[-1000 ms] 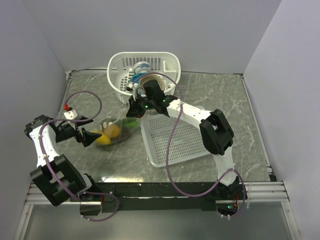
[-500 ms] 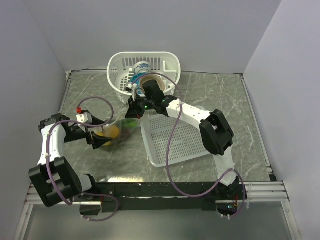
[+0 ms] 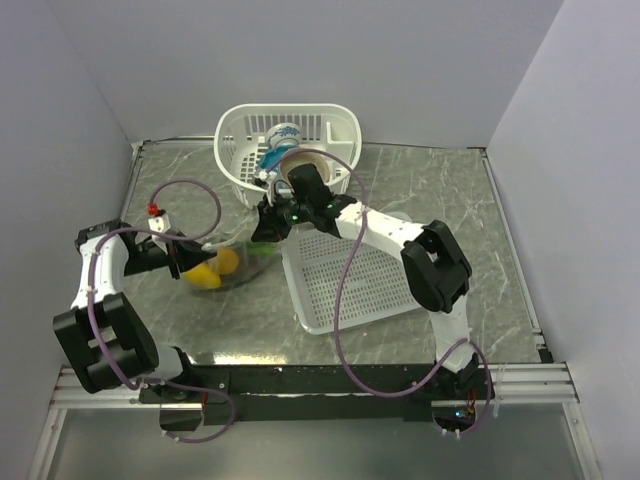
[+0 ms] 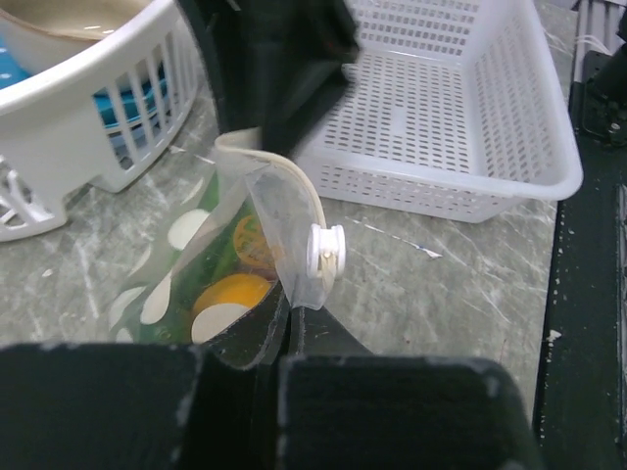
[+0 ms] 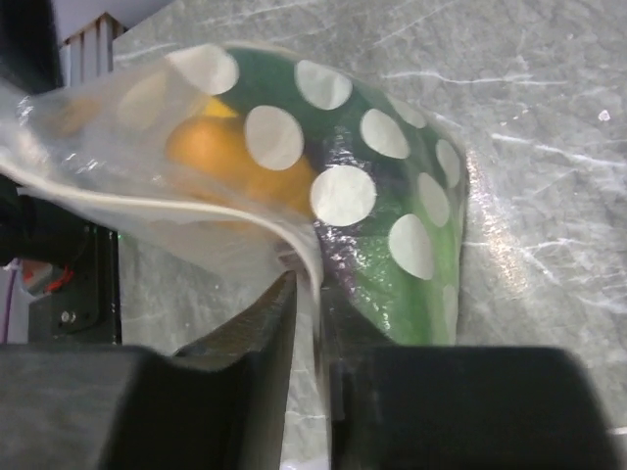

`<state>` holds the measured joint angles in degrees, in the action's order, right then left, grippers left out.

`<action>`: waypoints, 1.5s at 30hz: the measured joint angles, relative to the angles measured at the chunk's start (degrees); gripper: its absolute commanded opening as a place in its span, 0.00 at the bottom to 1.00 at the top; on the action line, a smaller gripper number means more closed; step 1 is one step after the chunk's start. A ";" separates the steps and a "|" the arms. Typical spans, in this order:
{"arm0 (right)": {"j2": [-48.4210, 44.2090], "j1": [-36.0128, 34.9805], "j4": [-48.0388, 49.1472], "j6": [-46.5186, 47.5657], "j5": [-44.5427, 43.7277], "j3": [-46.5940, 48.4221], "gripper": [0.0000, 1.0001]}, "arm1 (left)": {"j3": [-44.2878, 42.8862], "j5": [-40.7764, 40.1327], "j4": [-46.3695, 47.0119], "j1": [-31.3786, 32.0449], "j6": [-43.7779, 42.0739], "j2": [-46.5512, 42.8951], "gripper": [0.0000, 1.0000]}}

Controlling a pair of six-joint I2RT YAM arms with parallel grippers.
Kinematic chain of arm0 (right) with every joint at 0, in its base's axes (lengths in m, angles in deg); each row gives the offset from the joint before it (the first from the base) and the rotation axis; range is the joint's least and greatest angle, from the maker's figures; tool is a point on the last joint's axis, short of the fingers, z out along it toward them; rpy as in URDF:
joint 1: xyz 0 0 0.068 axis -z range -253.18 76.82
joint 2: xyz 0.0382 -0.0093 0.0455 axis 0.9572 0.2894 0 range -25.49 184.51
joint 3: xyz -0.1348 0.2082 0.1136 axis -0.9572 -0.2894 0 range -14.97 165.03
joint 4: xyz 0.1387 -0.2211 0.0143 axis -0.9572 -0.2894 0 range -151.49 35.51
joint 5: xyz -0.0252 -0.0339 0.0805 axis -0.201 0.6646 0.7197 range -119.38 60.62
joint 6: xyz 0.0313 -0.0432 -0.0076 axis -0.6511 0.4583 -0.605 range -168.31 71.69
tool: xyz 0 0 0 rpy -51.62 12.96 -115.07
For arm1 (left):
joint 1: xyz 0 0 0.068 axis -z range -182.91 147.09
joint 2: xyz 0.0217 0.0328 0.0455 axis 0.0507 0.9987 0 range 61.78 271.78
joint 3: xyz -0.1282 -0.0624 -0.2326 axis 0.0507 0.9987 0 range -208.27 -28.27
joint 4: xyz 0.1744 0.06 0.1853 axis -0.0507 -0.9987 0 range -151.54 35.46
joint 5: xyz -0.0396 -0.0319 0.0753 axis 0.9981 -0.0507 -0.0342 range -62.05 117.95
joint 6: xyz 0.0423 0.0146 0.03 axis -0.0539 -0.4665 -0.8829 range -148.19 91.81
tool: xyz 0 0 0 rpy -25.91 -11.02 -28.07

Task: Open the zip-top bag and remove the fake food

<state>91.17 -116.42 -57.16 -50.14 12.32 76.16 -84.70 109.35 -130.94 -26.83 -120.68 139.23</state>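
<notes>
Closing: left pincer (image 4: 291, 328) is just now shutting on bag (image 4: 284, 211) below its slider (image 4: 324, 253).
Right pincer (image 5: 309, 294): is letting go of the zip strip, narrow gap.
Bag: is held up by its top edge, toward left of tabletop, food (image 5: 216, 157) inside.
Meaning: left is taking hold as right lets go.

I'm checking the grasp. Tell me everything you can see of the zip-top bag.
The zip-top bag is clear thin plastic with pale dots, a whitish zip strip and white slider. It is held up by its top edge, holding yellow, orange and green toys. The left tool pinches one edge; the strip enters the right tool.
</notes>
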 measured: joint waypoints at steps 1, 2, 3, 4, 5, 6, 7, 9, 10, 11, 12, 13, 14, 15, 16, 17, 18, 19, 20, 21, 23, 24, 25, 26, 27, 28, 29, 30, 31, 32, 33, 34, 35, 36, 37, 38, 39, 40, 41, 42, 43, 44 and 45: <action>-0.55 -0.13 0.07 -0.31 -0.07 -0.55 0.70 | -0.42 0.00 0.00 -0.33 0.04 0.44 0.01; -1.46 -0.24 0.11 0.00 -0.09 -1.62 0.99 | -0.87 -0.02 -0.04 -0.83 0.11 0.90 0.01; -2.43 -0.31 0.13 0.15 -0.02 -2.60 1.00 | -1.42 -0.04 -0.04 -1.53 0.22 1.33 0.01; -4.02 -0.50 0.15 0.44 -0.26 -4.22 1.00 | -1.99 -0.15 -0.11 -2.19 0.28 1.84 0.01; -5.42 -0.59 0.09 0.81 -0.39 -5.31 1.00 | -2.73 -0.24 -0.17 -2.91 0.48 2.34 0.01; -7.30 -0.76 -0.04 1.53 -0.59 -6.51 1.00 | -3.39 -0.28 -0.17 -3.52 0.61 2.82 0.01; -9.16 -0.96 -0.35 2.12 -0.83 -7.19 1.00 | -4.00 -0.33 -0.15 -4.09 0.81 3.28 0.01; -12.15 -1.42 -0.52 3.41 -1.29 -6.99 1.00 | -4.74 -0.48 -0.15 -4.87 1.31 4.07 0.01; -13.20 -1.73 -0.83 4.15 -1.44 -6.12 1.00 | -4.85 -0.59 -0.09 -5.03 1.60 4.26 0.02; -13.84 -2.29 -1.18 5.11 -1.55 -4.26 1.00 | -4.85 -0.68 -0.11 -5.09 1.81 4.31 0.02; -13.90 -2.93 -1.36 6.12 -1.62 -2.01 1.00 | -4.85 -0.70 -0.20 -5.09 1.99 4.31 0.02; -13.66 -3.69 -1.90 7.08 -1.60 0.57 1.00 | -4.85 -0.70 -0.17 -5.09 2.19 4.26 0.03; -13.14 -4.52 -2.60 8.07 -1.68 3.23 1.00 | -4.85 -0.70 -0.17 -5.09 2.34 4.24 0.04; -12.22 -5.40 -3.08 9.16 -1.68 5.92 1.00 | -4.85 -0.70 -0.17 -5.09 2.47 4.22 0.04; -11.10 -6.40 -3.87 10.27 -1.68 9.09 1.00 | -4.90 -0.68 -0.17 -5.07 2.82 4.15 0.04; -9.42 -7.39 -4.70 11.41 -1.79 12.59 0.99 | -4.98 -0.72 -0.20 -5.01 3.17 4.09 0.05; -7.91 -8.17 -5.29 12.33 -1.64 15.19 0.98 | -5.16 -0.74 -0.17 -4.83 3.50 3.98 0.04; -6.78 -8.83 -5.92 13.03 -1.62 17.05 0.97 | -5.46 -0.79 -0.15 -4.74 3.82 3.89 0.04; -5.22 -9.53 -6.60 13.70 -1.38 19.06 0.95 | -5.66 -0.81 -0.15 -4.68 3.93 3.74 0.05; -3.58 -10.08 -7.08 14.23 -1.07 20.63 0.95 | -5.92 -0.87 -0.17 -4.59 4.26 3.52 0.05; -1.68 -10.54 -7.72 14.97 -0.70 21.09 0.94 | -6.43 -1.22 -0.15 -4.48 4.79 3.06 0.05; -0.96 -10.56 -7.98 15.10 -0.46 20.81 0.93 | -6.62 -1.44 -0.13 -4.48 5.01 2.82 0.05; -0.24 -10.51 -7.85 15.21 -0.26 20.24 0.93 | -6.71 -1.64 -0.15 -4.48 5.20 2.58 0.05; 0.26 -10.51 -7.87 15.26 -0.17 19.74 0.90 | -6.71 -1.75 -0.17 -4.42 5.38 2.40 0.05; 0.79 -10.49 -7.78 15.26 -0.04 19.52 0.89 | -6.71 -1.84 -0.15 -4.44 5.70 2.27 0.05; 1.14 -10.36 -7.67 15.28 -0.04 19.50 0.88 | -6.71 -1.92 -0.15 -4.44 5.97 2.23 0.05; 1.51 -10.19 -7.58 15.26 0.02 19.52 0.84 | -6.71 -2.03 -0.15 -4.33 6.23 2.23 0.06; 1.68 -10.03 -7.58 15.26 0.09 19.52 0.82 | -6.71 -2.14 -0.15 -4.24 6.43 2.23 0.06; 1.75 -9.97 -7.54 15.26 0.24 19.52 0.77 | -6.71 -2.19 -0.17 -4.11 6.49 2.23 0.06; 1.75 -9.94 -7.26 15.21 0.50 19.52 0.74 | -6.71 -2.23 -0.15 -4.00 6.58 2.23 0.06; 1.75 -9.97 -6.71 15.15 0.87 19.50 0.73 | -6.71 -2.23 -0.17 -3.96 6.60 2.23 0.06; 1.75 -10.01 -6.03 14.97 1.14 19.52 0.70 | -6.71 -2.23 -0.15 -3.87 6.64 2.23 0.06; 1.75 -10.03 -5.35 14.91 1.33 19.50 0.67 | -6.71 -2.23 -0.15 -3.80 6.64 2.23 0.06; 1.75 -10.05 -4.72 14.73 1.44 19.50 0.64 | -6.71 -2.23 -0.15 -3.72 6.64 2.23 0.06; 1.75 -10.05 -4.26 14.60 1.51 19.50 0.58 | -6.71 -2.23 -0.15 -3.56 6.67 2.27 0.07; 1.75 -10.08 -3.63 14.25 1.57 19.47 0.56 | -6.71 -2.23 -0.15 -3.43 6.67 2.27 0.07; 1.75 -10.12 -3.17 14.14 1.66 19.45 0.53 | -6.71 -2.21 -0.15 -3.32 6.67 2.29 0.07; 1.77 -10.16 -2.69 13.79 1.73 19.45 0.51 | -6.71 -2.21 -0.15 -3.21 6.69 2.29 0.07; 1.77 -10.25 -2.32 13.60 1.79 19.45 0.50 | -6.71 -2.21 -0.15 -3.13 6.71 2.29 0.07; 1.77 -10.38 -1.90 13.44 1.90 19.45 0.50 | -6.71 -2.19 -0.15 -3.08 6.75 2.29 0.07; 1.77 -10.51 -1.42 13.25 1.92 19.45 0.50 | -6.71 -2.19 -0.15 -3.04 6.86 2.29 0.07; 1.77 -10.64 -1.03 13.18 1.92 19.45 0.50 | -6.71 -2.19 -0.15 -3.02 6.91 2.29 0.07; 1.79 -10.75 -0.70 13.03 1.92 19.43 0.50 | -6.73 -2.16 -0.15 -2.99 7.04 2.29 0.07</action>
<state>92.97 -127.17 -57.86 -37.11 14.24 95.59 -91.43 107.19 -131.09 -29.82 -113.64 141.52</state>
